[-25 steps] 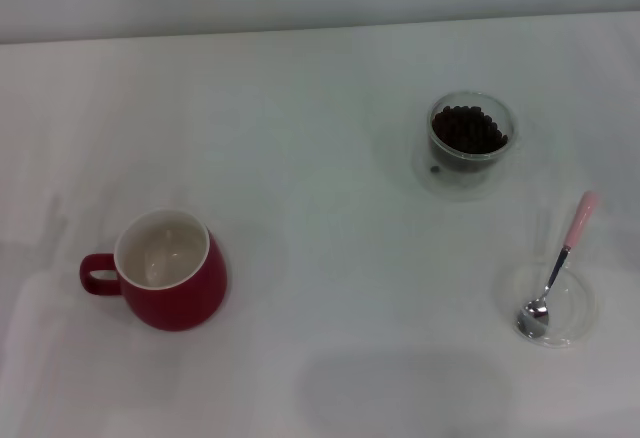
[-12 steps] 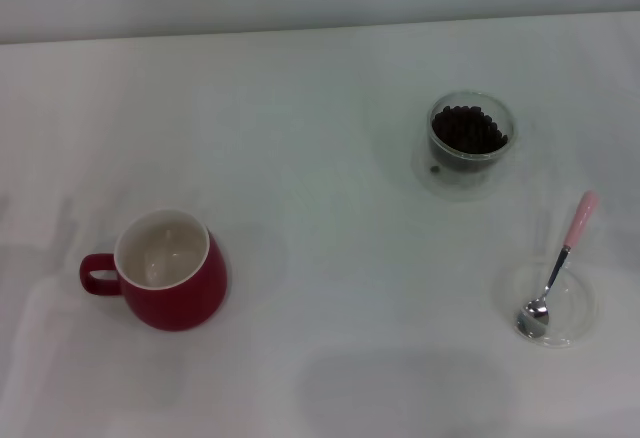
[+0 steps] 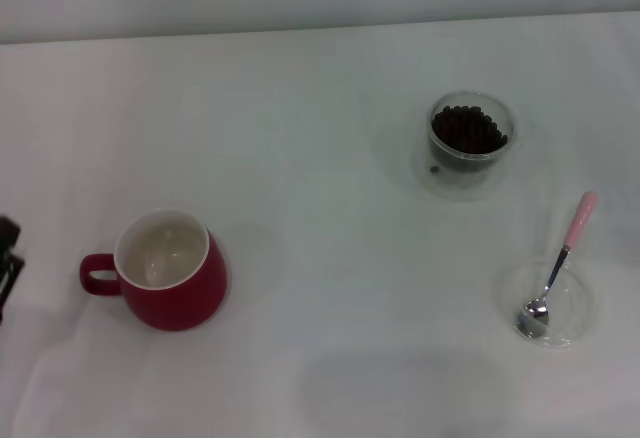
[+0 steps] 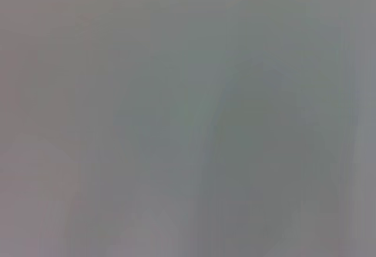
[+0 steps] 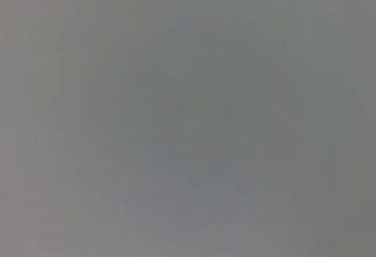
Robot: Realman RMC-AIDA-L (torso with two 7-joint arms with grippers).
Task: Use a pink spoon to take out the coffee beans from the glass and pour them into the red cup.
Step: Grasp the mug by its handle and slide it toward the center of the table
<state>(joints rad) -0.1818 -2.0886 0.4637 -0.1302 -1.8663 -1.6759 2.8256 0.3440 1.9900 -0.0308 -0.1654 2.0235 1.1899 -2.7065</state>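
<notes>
Head view: we see the pink spoon (image 3: 562, 258) untouched at 4 o'clock, coffee beans (image 3: 468, 129) in the glass (image 3: 470, 136) at 2, red cup (image 3: 168, 269) empty at 8. Left pincer (image 3: 6, 258) at 9: state unknown.

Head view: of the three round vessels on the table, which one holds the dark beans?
The small clear double-walled glass, far right, holds the coffee beans; not the red cup.

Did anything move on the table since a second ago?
Only one thing: a dark part of the left gripper has come in at the left edge, beside the red cup. The glass of coffee beans and the pink spoon on its clear dish stayed put.
</notes>
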